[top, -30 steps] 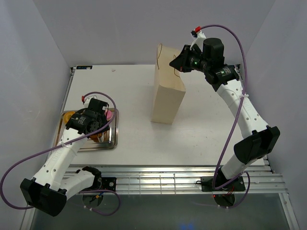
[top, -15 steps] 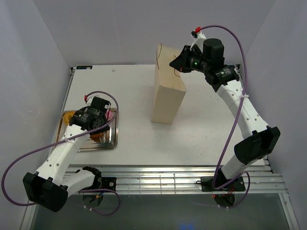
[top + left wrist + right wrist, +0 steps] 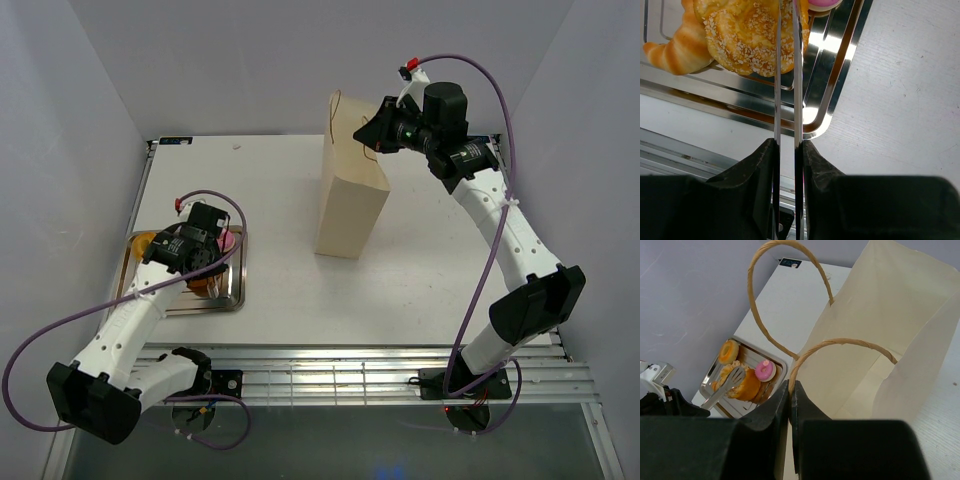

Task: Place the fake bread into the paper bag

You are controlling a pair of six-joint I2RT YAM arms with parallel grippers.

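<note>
Since a second ago, the left arm has moved only a tiny bit over the tray. The right arm and the bag have stayed where they were.

Four pieces of fake bread lie on the one flat silver metal tray (image 3: 840, 65). One is a round golden bun with seeds on top (image 3: 747, 37). One is a golden curved croissant (image 3: 680, 50), and it touches the bun. One is a round piece with a pink top (image 3: 765, 371), just beside the bun. One is an orange ring (image 3: 729, 351) in a tray corner.

One pair of long silver metal tongs (image 3: 777, 90) reaches over the seeded bun. I cannot tell if they touch it. The left gripper (image 3: 788, 145) squeezes the tongs, so their two blades sit almost together.

One tall cream paper bag (image 3: 350, 210) stands upright on the white table (image 3: 280, 180), well apart from the tray. Its top is open. It has two brown string handles (image 3: 790, 250). The right gripper (image 3: 790, 390) has its two fingers pressed together on one of the bag's string handles.
</note>
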